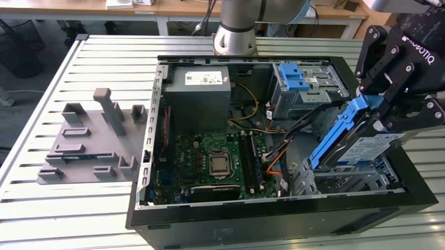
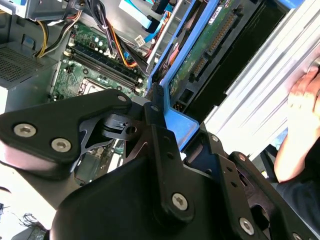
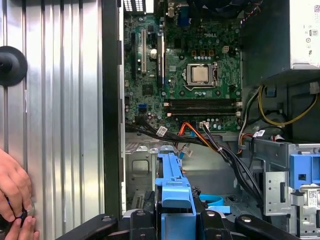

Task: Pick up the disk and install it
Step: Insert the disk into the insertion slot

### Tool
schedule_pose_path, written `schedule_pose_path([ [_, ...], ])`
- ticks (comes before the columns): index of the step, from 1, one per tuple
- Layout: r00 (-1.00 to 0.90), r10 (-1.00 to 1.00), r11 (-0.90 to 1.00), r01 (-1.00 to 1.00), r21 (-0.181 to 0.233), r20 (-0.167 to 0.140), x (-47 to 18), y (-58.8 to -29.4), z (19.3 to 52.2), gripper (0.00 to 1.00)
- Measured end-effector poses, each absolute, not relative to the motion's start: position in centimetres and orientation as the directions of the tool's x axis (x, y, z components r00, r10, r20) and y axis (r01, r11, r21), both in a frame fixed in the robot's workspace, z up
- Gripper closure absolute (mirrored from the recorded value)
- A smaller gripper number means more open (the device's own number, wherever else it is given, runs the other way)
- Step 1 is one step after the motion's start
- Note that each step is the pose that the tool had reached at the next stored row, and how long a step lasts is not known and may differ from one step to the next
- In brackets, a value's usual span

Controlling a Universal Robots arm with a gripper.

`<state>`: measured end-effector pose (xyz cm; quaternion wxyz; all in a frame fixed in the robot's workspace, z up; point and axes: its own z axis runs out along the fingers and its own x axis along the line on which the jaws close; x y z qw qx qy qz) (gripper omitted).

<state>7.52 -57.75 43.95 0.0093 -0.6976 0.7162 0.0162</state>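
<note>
Fingers (image 1: 374,73) of the gripper (image 1: 386,112) are clenched on the disk (image 1: 372,146), grasping it at its upper end. The disk is off the bench (image 1: 70,219) and hangs steeply tilted inside the open computer case (image 1: 278,221), at the exterior view's right. Its lower end dips toward the metal drive cage (image 1: 347,182) in the case's near corner. One blue side rail (image 1: 341,133) runs along its edge, and the white-and-blue label faces the camera.

In the first wrist view the blue rail (image 3: 172,185) points ahead toward the motherboard (image 3: 197,75), with loose cables (image 3: 200,137) crossing between. The second wrist view shows the disk's green circuit board (image 2: 205,45) on its underside.

A grey power supply box (image 1: 198,91) and a bright blue latch (image 1: 295,78) sit at the far side of the case. A grey moulded fixture (image 1: 90,140) lies on the bench beside the case. A person's hand (image 3: 12,190) rests on the bench just outside the case.

Picking up looks done. Installing appears unfinished, since the disk is at an angle and not seated flat in the cage.
</note>
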Motion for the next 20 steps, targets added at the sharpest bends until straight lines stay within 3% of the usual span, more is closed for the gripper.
schedule_pose_path([
  [20, -0.027, -0.999, 0.027, -1.0, 0.01, -0.036, 7.5, -57.51, 43.73, 0.64],
])
